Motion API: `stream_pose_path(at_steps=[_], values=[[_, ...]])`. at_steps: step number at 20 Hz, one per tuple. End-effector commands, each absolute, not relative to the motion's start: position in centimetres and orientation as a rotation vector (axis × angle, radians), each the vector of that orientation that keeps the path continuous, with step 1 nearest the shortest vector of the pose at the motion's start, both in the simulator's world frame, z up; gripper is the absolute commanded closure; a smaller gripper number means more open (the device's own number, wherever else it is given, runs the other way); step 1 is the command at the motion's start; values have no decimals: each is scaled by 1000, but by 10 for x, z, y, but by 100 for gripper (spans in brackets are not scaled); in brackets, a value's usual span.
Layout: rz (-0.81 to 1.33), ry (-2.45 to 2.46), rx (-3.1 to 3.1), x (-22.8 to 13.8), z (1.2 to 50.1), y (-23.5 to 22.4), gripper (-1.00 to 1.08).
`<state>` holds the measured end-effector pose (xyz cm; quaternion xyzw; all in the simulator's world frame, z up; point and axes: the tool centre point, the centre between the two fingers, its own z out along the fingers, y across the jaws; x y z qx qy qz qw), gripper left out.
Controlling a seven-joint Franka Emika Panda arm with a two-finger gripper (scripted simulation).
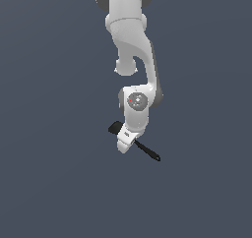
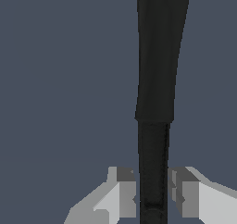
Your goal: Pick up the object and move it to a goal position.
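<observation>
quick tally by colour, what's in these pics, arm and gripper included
Black: 1, the thin long-handled black spoon-like utensil
White and grey: 2, the white robot arm and its grey-fingered gripper, whose fingers straddle the utensil's handle
Total: 3

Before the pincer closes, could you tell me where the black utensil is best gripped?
Grip the black utensil on its thin handle, coming from above with a finger on each side. The handle is narrow and already sits between them; the head is wider.
</observation>
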<state>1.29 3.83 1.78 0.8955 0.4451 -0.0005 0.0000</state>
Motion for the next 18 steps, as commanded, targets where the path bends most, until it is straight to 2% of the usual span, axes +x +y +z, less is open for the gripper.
stream_pose_path(at_steps=[1,9,18], values=[[1,1398,2812,13,22,40,108],[0,1399,2811,7,56,59,108],[-1,1400,2810,-6,138,104,108]])
